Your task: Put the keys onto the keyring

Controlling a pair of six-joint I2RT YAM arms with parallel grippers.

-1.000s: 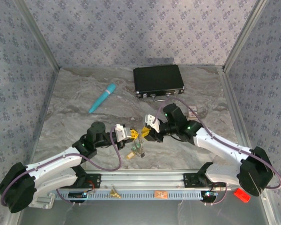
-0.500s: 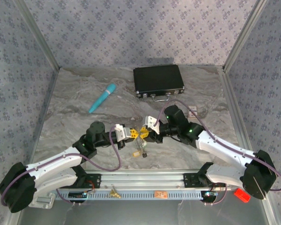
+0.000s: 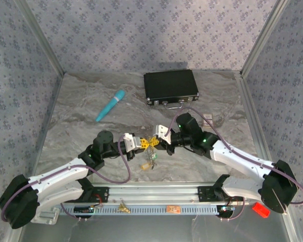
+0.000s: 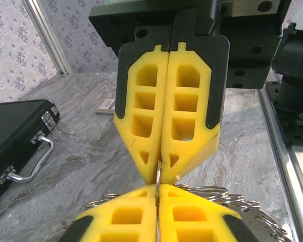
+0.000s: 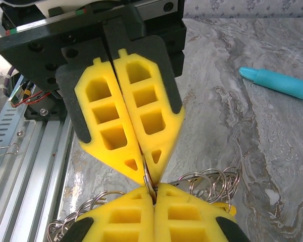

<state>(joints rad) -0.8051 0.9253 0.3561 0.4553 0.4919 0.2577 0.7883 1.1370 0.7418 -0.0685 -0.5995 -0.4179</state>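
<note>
Both arms are meeting nose to nose near the middle of the counter (image 3: 81, 121). The left pincer (image 3: 144, 143) is squeezing shut and the right pincer (image 3: 159, 142) is doing the same from the opposite side. Both are clamping onto the same thin wire loop of the keyring (image 4: 158, 175), tips nearly touching. In the wrist views the yellow fingers (image 5: 102, 102) are pressing flat together with just a sliver of metal poking out, and more silvery loops are bunching up right beneath. The keys (image 3: 150, 160) are dangling under the meeting point, with green and yellowish bits showing. I can't tell if they're touching the counter. The black case (image 3: 170, 86) is sitting well behind, and the teal pen (image 3: 111, 105) is lying off to the back left
</note>
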